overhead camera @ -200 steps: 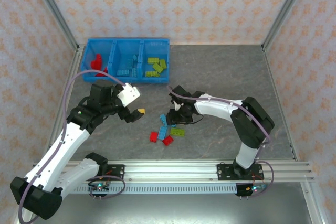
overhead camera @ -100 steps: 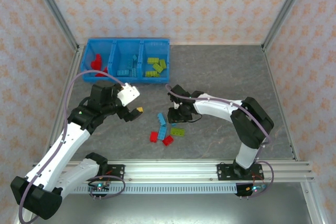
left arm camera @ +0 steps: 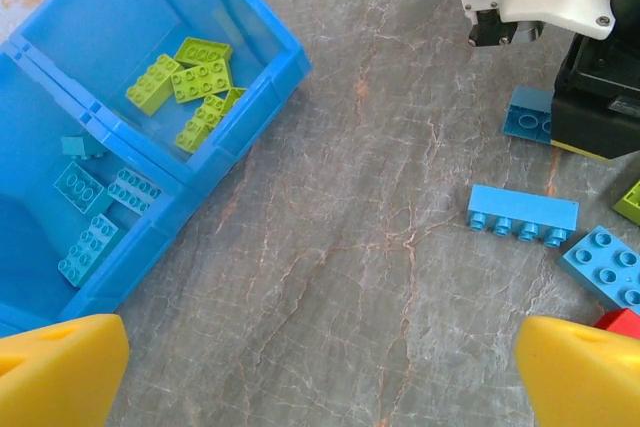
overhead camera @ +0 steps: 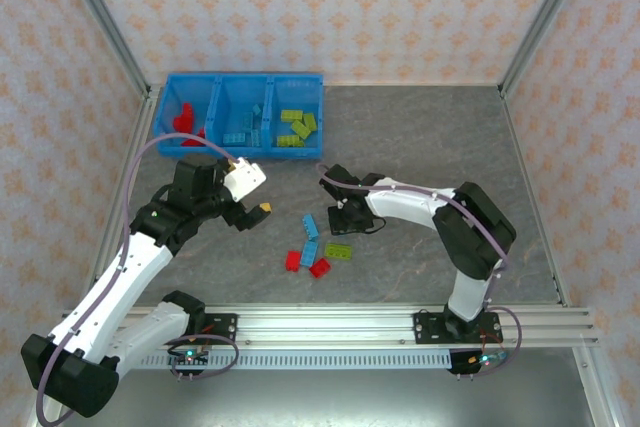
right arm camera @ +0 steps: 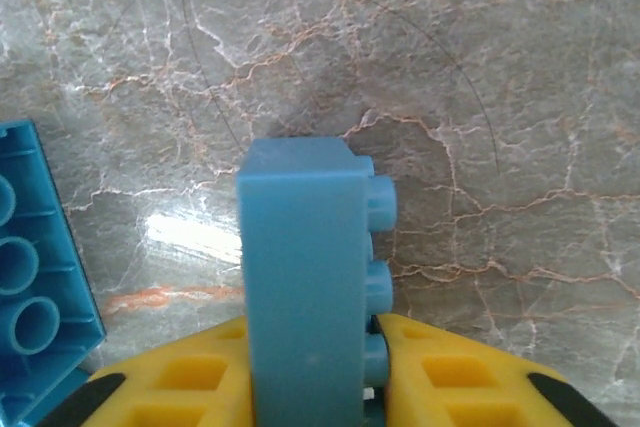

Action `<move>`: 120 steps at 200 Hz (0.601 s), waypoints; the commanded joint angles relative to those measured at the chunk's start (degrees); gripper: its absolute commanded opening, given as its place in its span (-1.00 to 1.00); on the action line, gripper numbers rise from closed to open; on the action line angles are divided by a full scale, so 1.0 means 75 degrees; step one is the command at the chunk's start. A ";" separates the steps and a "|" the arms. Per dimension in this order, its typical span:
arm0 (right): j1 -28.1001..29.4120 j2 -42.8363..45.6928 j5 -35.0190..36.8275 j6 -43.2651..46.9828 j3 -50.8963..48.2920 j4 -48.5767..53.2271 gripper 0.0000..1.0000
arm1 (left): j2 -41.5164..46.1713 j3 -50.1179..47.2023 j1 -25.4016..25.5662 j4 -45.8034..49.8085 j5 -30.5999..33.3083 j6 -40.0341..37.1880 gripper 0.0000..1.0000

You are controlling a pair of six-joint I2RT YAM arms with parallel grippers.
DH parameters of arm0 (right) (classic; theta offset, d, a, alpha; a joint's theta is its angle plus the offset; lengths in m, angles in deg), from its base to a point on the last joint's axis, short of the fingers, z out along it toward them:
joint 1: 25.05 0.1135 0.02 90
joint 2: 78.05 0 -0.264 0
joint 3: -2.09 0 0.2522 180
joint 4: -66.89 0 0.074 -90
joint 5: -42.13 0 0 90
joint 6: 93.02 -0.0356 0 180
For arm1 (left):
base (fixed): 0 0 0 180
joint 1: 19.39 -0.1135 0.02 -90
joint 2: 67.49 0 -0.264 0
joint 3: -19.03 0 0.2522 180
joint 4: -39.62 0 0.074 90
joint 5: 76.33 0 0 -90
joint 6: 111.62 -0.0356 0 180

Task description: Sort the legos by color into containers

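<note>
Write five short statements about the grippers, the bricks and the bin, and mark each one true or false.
1. The right gripper is shut on a light blue brick. True.
2. The left gripper holds a red brick. False: it is open with nothing between its fingers, above the table.
3. The yellow-green bricks lie in the right compartment of the bin. True.
4. Every brick is already in the bin. False: loose bricks in blue, red and green lie on the table between the arms.
5. The red bricks are in the middle compartment. False: they are in the left one; the middle one holds light blue bricks.
</note>
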State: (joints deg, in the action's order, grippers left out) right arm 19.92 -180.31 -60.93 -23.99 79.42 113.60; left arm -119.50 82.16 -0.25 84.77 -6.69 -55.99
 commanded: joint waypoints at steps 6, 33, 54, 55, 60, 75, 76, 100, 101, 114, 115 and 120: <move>0.0021 0.0182 0.0171 0.0010 0.0312 -0.0022 -0.56 | 0.0067 -0.0071 0.0057 -0.0242 0.0157 0.0024 1.00; 0.0016 0.0679 0.0429 0.0076 0.0676 0.0089 -0.69 | 0.0055 -0.0040 0.0056 -0.0274 0.0355 0.0105 1.00; 0.0016 0.1051 0.0452 0.0338 0.1074 -0.0384 -0.70 | 0.0206 -0.0074 0.0050 -0.0625 0.0728 0.0566 1.00; 0.0016 0.1062 0.0452 0.0348 0.1098 -0.0414 -0.70 | 0.0225 -0.0076 0.0044 -0.0648 0.0737 0.0588 1.00; 0.0016 0.1114 0.0436 0.0449 0.1231 -0.0683 -0.70 | 0.0296 -0.0119 0.0044 -0.0796 0.0748 0.0673 1.00; 0.0016 0.1086 0.0304 0.0717 0.1614 -0.1581 -0.70 | 0.0541 -0.0298 0.0038 -0.1265 0.1027 0.0995 1.00; 0.0016 0.1079 0.0290 0.0731 0.1649 -0.1622 -0.70 | 0.0550 -0.0311 0.0038 -0.1290 0.1056 0.1013 1.00; 0.0015 0.0496 0.0194 0.1023 0.2438 -0.3146 -0.70 | 0.0687 -0.0528 0.0027 -0.1954 0.2694 0.1722 1.00; 0.0016 0.0456 0.0212 0.1025 0.2471 -0.3231 -0.69 | 0.0682 -0.0531 0.0027 -0.1974 0.2827 0.1758 1.00; -0.0012 -0.0099 0.0314 0.1132 0.3083 -0.3732 -0.69 | 0.0537 -0.0450 0.0036 -0.2109 0.4263 0.2149 1.00; -0.0010 -0.0164 0.0319 0.1150 0.3145 -0.3764 -0.69 | 0.0519 -0.0440 0.0031 -0.2105 0.4356 0.2171 1.00; -0.0014 -0.0441 0.0330 0.1229 0.3414 -0.3885 -0.69 | 0.0454 -0.0383 0.0015 -0.2122 0.4857 0.2329 1.00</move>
State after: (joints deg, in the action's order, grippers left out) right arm 19.92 -176.39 -59.75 -18.31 98.04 96.16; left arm -114.91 79.12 -0.25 74.87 9.50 -46.07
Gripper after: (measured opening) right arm 0.226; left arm 0.998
